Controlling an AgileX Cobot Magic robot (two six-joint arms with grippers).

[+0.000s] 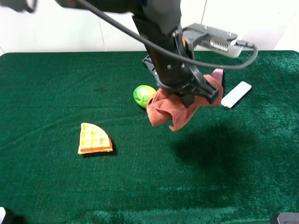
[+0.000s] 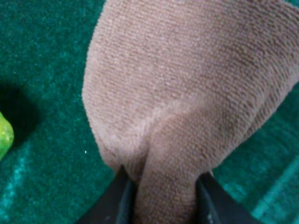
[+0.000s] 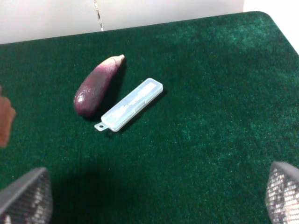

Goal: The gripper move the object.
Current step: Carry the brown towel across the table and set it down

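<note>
We see the left gripper (image 2: 166, 198) reaching across the middle of the table, its two black fingers pressed together on a bunched fold of the brown towel (image 2: 187, 84). The towel hangs clear of the green table (image 1: 56, 186), over the middle and somewhat toward the far edge. The right gripper (image 3: 154, 196) is spread wide with nothing between its fingers, near the right end of the near edge.

The main risk, as we judge it, is the hold itself: only a gathered fold sits between the fingers, so a quick swing could let the fabric creep out and drop short of wherever it is meant to go. The loose lower corners are the second worry, because they trail below the grip and could brush whatever the arm passes over.

Just beside the hanging towel, on the side toward the left edge, lies a round green fruit (image 1: 144, 95). It may be a lime, though the view is too coarse to be sure, and a dragged corner could set it rolling. Toward the far right corner an eggplant (image 3: 96, 87) and a clear plastic case (image 3: 129, 104) lie just beside each other, so a set-down there could cover them. A waffle wedge (image 1: 95, 139) sits well apart, left of centre. The arm itself hides part of the table in the high view.
</note>
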